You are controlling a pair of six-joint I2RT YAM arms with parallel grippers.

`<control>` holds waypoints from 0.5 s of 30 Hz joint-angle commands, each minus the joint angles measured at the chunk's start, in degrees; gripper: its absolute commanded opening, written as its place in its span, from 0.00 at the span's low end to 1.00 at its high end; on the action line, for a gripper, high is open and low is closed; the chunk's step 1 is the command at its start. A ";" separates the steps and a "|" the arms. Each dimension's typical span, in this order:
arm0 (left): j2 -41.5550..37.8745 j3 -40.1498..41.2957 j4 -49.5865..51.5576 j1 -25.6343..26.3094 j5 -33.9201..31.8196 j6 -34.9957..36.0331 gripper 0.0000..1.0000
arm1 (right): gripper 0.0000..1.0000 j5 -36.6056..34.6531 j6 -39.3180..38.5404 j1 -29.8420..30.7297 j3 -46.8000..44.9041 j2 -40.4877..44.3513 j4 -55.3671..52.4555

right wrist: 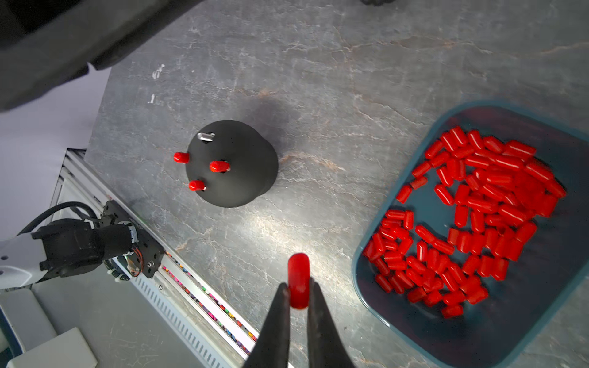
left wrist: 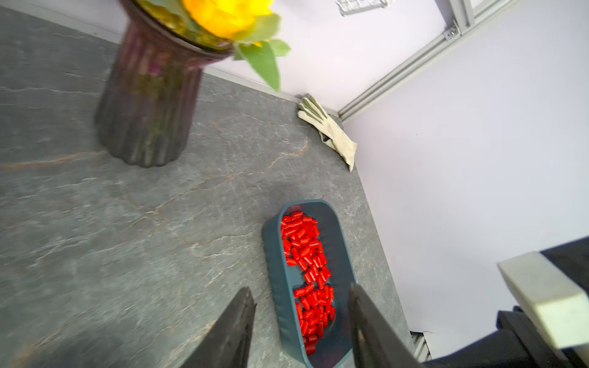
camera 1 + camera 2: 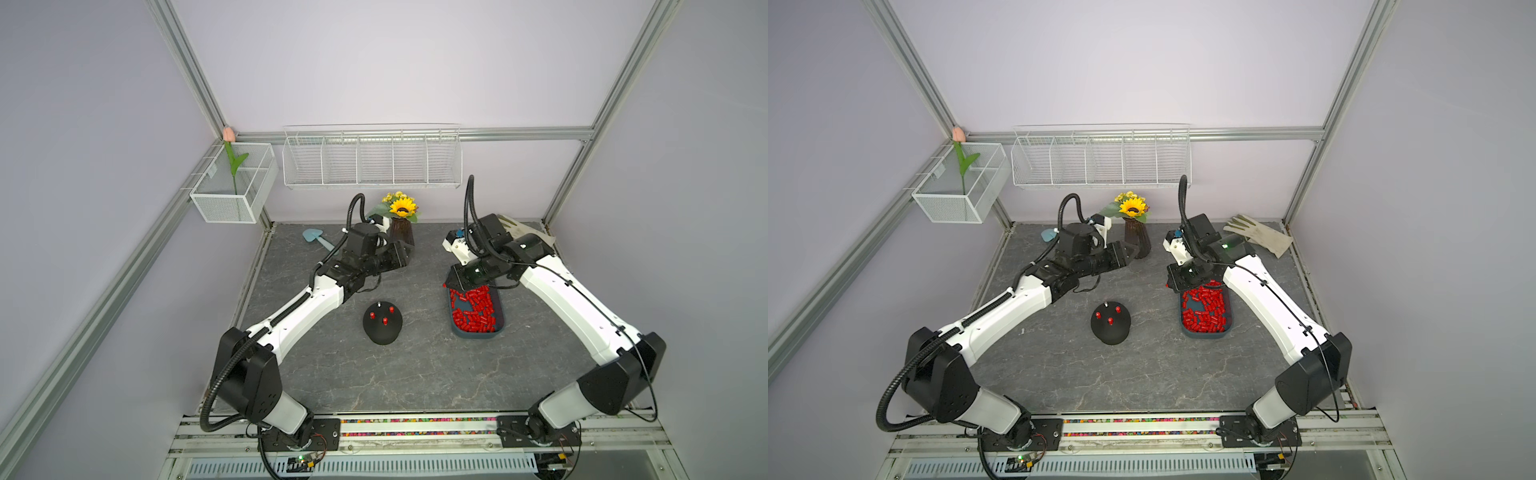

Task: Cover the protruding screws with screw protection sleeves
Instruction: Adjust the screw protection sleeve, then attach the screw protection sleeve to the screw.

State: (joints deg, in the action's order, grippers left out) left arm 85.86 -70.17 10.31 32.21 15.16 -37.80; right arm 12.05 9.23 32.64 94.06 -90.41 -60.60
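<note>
Red plastic sleeve [image 1: 298,274] is clamped in the right tool [image 1: 298,288], by the tray [image 1: 510,318], well apart from the dome [image 1: 232,165]. Left tool [image 2: 299,288] is seen apart, empty, near the vase [image 2: 143,105]. Three screws are capped; one bare screw [image 1: 205,137] is not yet covered. Sleeve is judged light, smooth, approx. a bit soft: it should be held at mid-body w/o hard squeeze, open end free.

The dome [image 3: 384,334] is matt black, the sleeves [image 1: 471,204] red, the tray [image 1: 478,334] dark blue, the bare screw [image 1: 205,137] silver. The table [image 3: 415,374] is grey with pale veining. The sunflower [image 3: 402,205] is yellow, the vase [image 3: 401,237] dark.
</note>
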 commanded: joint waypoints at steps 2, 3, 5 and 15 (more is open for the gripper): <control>-5.48 6.55 3.69 -4.20 -2.18 0.24 0.50 | 0.13 -2.48 1.51 4.41 3.55 -4.20 0.28; -6.83 8.15 4.13 -5.20 -2.67 0.16 0.50 | 0.13 -2.91 1.66 5.46 4.44 -5.08 0.33; -9.07 11.06 4.69 -6.88 -3.52 0.34 0.51 | 0.13 -3.71 2.05 7.23 6.12 -6.76 0.33; -14.93 18.60 6.27 -10.71 -4.34 -0.22 0.51 | 0.13 -8.31 4.30 14.93 14.80 -16.35 0.84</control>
State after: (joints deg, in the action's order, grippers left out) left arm 72.47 -52.71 15.64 21.87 11.73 -37.89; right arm 5.72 12.25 46.15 106.32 -104.27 -60.16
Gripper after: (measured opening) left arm 0.511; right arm 0.134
